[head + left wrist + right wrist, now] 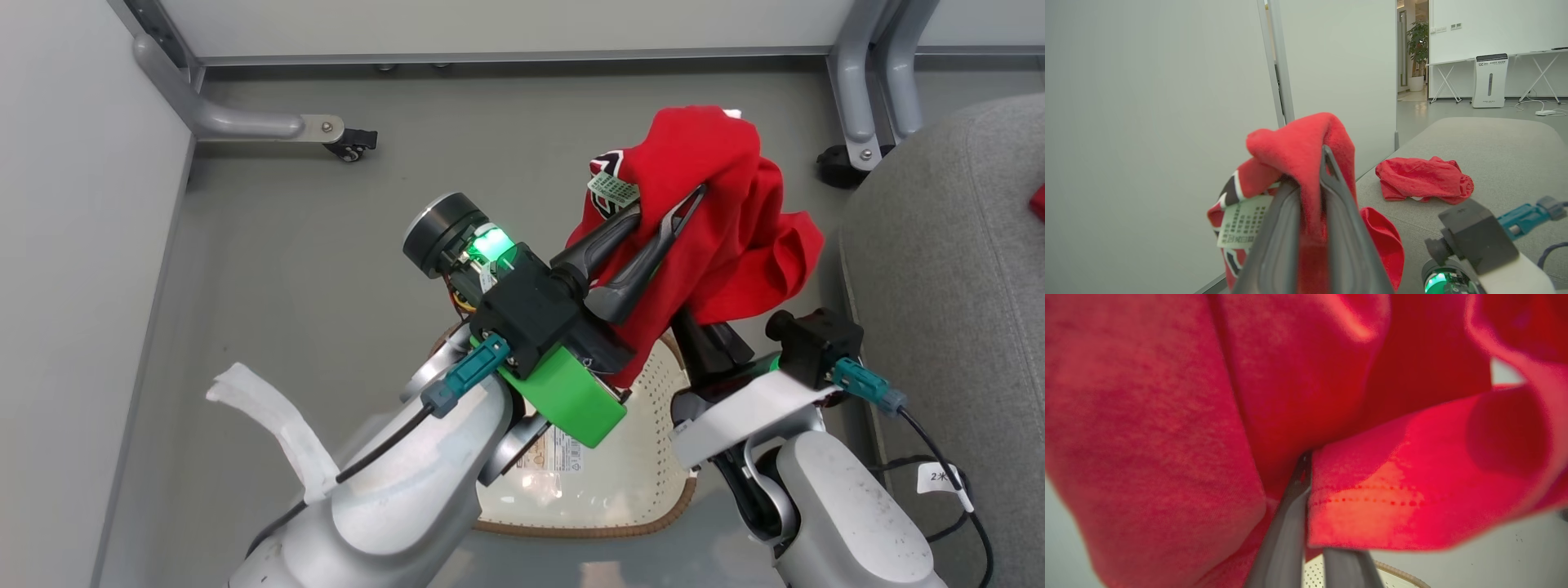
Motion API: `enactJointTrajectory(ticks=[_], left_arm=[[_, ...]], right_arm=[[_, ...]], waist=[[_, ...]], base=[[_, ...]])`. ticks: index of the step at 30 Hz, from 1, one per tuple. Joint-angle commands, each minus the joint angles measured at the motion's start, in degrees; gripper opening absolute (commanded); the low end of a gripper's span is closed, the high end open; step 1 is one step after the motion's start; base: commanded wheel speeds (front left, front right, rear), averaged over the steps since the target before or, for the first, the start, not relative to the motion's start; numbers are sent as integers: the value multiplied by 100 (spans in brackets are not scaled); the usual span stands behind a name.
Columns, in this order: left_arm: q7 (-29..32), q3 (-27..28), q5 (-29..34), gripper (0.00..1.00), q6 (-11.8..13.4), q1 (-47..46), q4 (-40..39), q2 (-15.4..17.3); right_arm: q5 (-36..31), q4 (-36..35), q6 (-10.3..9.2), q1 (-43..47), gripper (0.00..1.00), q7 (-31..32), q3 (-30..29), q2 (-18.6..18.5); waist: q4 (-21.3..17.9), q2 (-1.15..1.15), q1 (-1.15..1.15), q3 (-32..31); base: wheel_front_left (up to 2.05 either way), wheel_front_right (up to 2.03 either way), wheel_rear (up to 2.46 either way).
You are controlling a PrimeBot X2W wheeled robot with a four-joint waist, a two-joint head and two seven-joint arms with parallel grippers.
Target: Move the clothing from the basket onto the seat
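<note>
The garment (727, 220) hangs bunched in the air above the far end of the basket (620, 490), held by 2 grippers. The left gripper (669, 204), reaching over the basket from its left side, has both fingers clamped on a top fold of the red cloth, next to the white tag (612, 189) and the navy-and-white trim (1231, 192). The right gripper (706, 339), over the basket's right edge, goes in under the cloth. Its wrist view shows its fingers (1286, 531) closed together with a stitched hem pinched between them, and a bit of the basket's perforated wall below. The seat (955, 286) stands just right of the basket. The other garment (1425, 179) lies crumpled on the seat, well apart from the basket.
</note>
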Motion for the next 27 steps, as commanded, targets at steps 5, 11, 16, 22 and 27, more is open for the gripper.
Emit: enactJointTrajectory(ticks=[5,11,16,22,27], left_arm=[[-22,83,84,100,38,41,40,-4],[-22,102,122,100,39,105,41,-5],[-22,117,162,100,31,146,61,-5],[-22,147,225,100,1,221,165,-5],[-22,146,275,100,-42,329,410,-3]], right_arm=[[-4,-44,-4,115,0,-6,-18,-20],[-16,-64,-4,170,0,-6,-39,-20],[-45,-77,-4,217,0,-6,-56,-20],[-44,-109,-4,245,0,-6,-95,-20],[-62,-205,-4,255,0,-6,-249,-20]], waist=[[-44,0,0,-64],[-84,0,0,-118],[-112,0,0,-159],[-143,0,0,-206],[-194,0,0,-227]], base=[[0,0,0],[0,0,0],[0,0,0],[0,0,0],[0,0,0]])
